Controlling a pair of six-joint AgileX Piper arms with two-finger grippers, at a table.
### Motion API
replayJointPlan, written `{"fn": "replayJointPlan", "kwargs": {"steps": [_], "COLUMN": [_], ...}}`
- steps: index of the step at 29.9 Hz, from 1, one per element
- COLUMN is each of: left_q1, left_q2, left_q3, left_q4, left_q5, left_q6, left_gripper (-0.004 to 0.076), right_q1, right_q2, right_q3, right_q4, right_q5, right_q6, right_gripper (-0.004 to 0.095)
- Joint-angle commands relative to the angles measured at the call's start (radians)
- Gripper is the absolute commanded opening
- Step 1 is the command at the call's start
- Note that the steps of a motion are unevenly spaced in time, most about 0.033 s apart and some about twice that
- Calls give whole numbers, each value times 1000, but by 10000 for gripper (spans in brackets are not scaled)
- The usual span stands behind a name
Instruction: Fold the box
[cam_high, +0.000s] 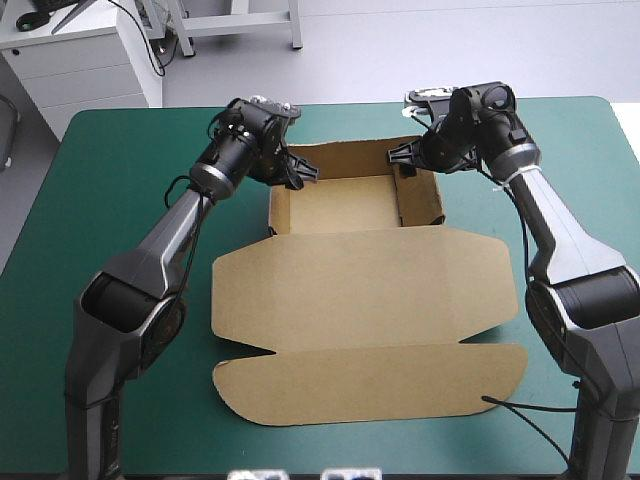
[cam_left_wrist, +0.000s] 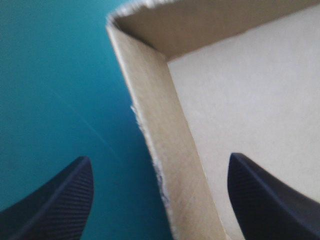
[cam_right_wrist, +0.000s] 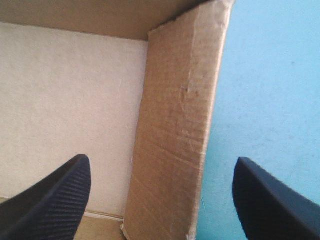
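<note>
Lying flat on the teal-green cover (cam_high: 120, 220), the near part of the brown box (cam_high: 360, 290) is its lid: a rounded flap (cam_high: 370, 385) closest to the table's near edge and a wide panel beyond it. Farther on, the tray (cam_high: 340, 205) stands with its walls raised. The left gripper (cam_high: 300, 172) hangs at the tray's left wall near the far corner, its black fingers (cam_left_wrist: 55, 205) spread astride that wall, one over the cover, one inside. The right gripper (cam_high: 403, 160) straddles the right wall likewise, its fingers wide apart.
</note>
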Motion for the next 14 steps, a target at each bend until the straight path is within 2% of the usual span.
{"fn": "replayJointPlan", "kwargs": {"steps": [1, 3, 6, 9, 14], "left_q1": [-6, -6, -6, -6, -6], "left_q2": [-127, -156, -207, -276, -445], "left_q3": [-114, -149, -167, -160, -63], "left_q4": [57, 58, 53, 48, -52], "left_q5": [49, 49, 49, 50, 50], "left_q6": [-1, -1, 7, 29, 81], "left_gripper": [494, 445, 288, -13, -7], "right_q1": [-2, -2, 0, 0, 2], "right_q2": [-59, -61, -72, -89, -143], "right_q3": [-95, -103, -103, -103, -39], "right_q4": [-7, -5, 27, 64, 72], "right_q5": [49, 60, 60, 60, 60], "right_q6": [4, 4, 6, 6, -7], "right_gripper": [729, 729, 729, 729, 729]}}
